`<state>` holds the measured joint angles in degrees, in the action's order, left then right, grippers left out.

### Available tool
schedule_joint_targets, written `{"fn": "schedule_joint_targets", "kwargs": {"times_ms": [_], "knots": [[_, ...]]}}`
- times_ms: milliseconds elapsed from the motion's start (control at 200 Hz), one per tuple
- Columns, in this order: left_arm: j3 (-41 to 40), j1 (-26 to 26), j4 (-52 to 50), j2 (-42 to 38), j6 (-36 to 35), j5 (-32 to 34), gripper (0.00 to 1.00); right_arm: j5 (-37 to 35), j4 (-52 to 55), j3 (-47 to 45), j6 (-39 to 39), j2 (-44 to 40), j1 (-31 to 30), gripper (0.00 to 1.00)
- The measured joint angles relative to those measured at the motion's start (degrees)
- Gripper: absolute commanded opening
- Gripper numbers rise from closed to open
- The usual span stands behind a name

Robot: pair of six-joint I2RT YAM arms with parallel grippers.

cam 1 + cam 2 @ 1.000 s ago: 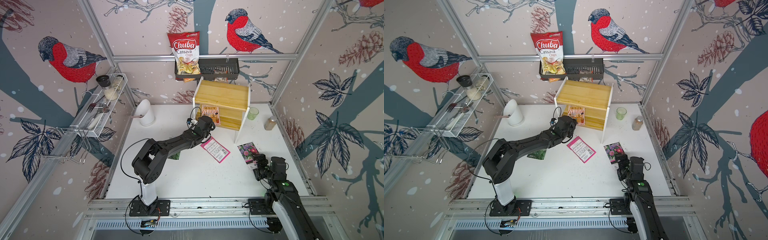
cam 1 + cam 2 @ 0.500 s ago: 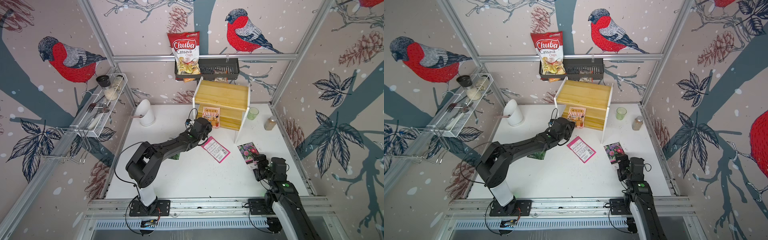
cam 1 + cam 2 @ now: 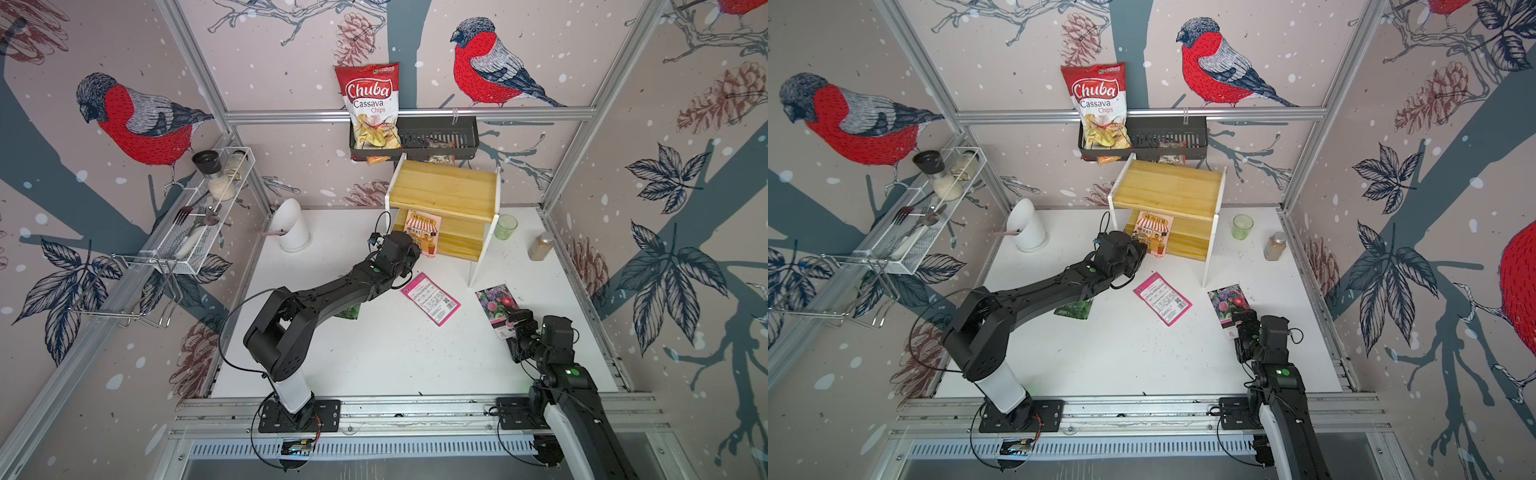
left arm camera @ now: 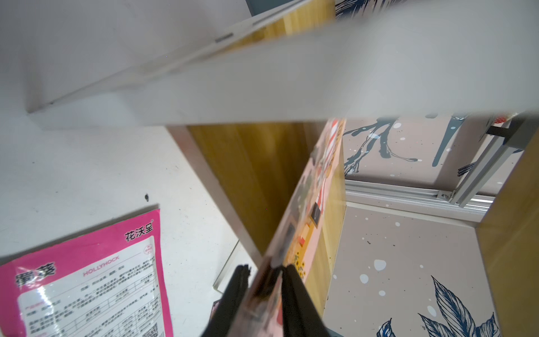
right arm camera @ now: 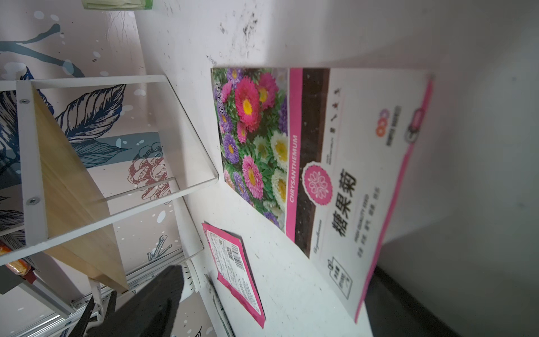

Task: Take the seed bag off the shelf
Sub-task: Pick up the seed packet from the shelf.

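Observation:
The seed bag [image 3: 424,228] [image 3: 1152,230], peach with a shop-front drawing, stands on the lower board of the shelf [image 3: 444,189] [image 3: 1169,185], leaning against its back. My left gripper [image 3: 413,251] [image 3: 1140,249] reaches to the bag's bottom edge at the front of that board. The left wrist view shows the bag [image 4: 319,186] edge-on between the two black fingers, left gripper [image 4: 264,270] shut on its lower edge. My right gripper [image 3: 513,322] [image 5: 277,291] rests open, low over the table at the near right.
Flat on the table lie a pink hollyhock bag [image 3: 430,297], a chrysanthemum bag [image 3: 494,303] by my right gripper, and a green bag [image 3: 347,311] under my left arm. A green cup [image 3: 505,226] and spice jar [image 3: 540,246] stand right of the shelf, a white holder [image 3: 293,226] left.
My left gripper's jaws have narrowed onto the seed bag's lower edge, and the bag now leans back more on the lower board. The right arm has not moved.

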<state>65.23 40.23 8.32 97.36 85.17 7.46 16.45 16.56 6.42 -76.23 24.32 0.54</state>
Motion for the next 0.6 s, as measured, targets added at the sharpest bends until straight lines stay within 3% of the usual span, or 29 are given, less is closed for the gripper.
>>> {"fn": "schedule_joint_targets", "kwargs": {"times_ms": [460, 560, 600], "knots": [[-0.59, 0.00, 0.26, -0.92, -0.57, -1.44, 0.14, -0.11, 0.39, 0.11, -0.26, -0.85, 0.00, 1.00], [0.13, 0.00, 0.24, -1.05, -1.46, -1.68, 0.00, -0.24, 0.48, 0.11, -0.28, -1.40, 0.00, 1.00], [0.15, 0.00, 0.04, -1.42, -1.97, -1.92, 0.00, -0.24, 0.57, 0.15, -0.28, -1.57, 0.00, 1.00]]}}
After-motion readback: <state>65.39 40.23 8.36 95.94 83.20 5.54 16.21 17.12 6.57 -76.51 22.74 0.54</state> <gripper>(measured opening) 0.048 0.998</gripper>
